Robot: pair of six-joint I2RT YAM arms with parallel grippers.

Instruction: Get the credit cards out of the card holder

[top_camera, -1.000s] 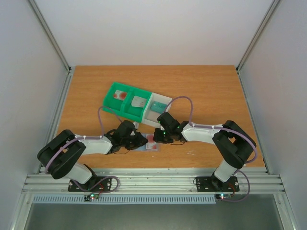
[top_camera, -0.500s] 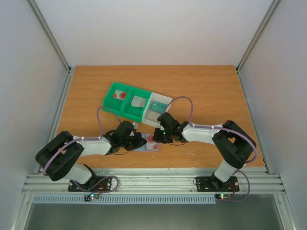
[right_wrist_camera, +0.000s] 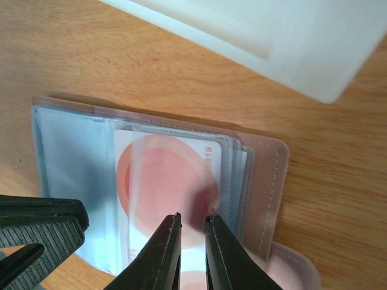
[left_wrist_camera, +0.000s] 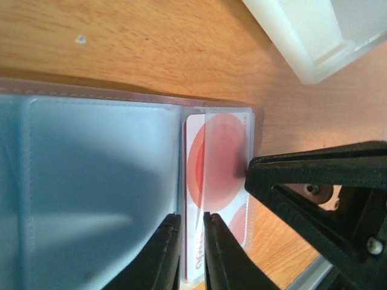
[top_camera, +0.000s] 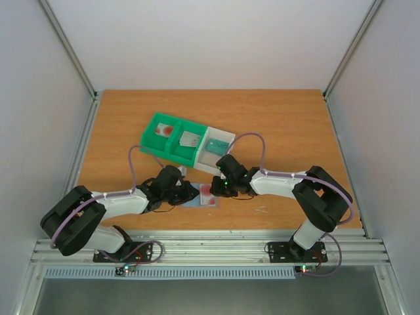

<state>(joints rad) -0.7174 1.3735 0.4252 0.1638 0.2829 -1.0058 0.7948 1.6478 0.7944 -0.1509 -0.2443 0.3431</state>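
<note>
Credit card (left_wrist_camera: 219,154), glossy red-white, left jaws pinching its edge, right jaws near-closed, empty

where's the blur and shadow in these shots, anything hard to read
Left wrist view: the left gripper is soft-edged, and a dark shadow crosses the wallet. Right wrist view: a shadow darkens the card at the right gripper; the tray is washed out. Top view: evenly lit, wallet tiny.

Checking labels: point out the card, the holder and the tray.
card (right_wrist_camera: 163,181): right wrist view, on its red circle.
holder (left_wrist_camera: 91,181): left wrist view, on its blue pocket.
tray (top_camera: 167,153): top external view, on its green near wall.
</note>
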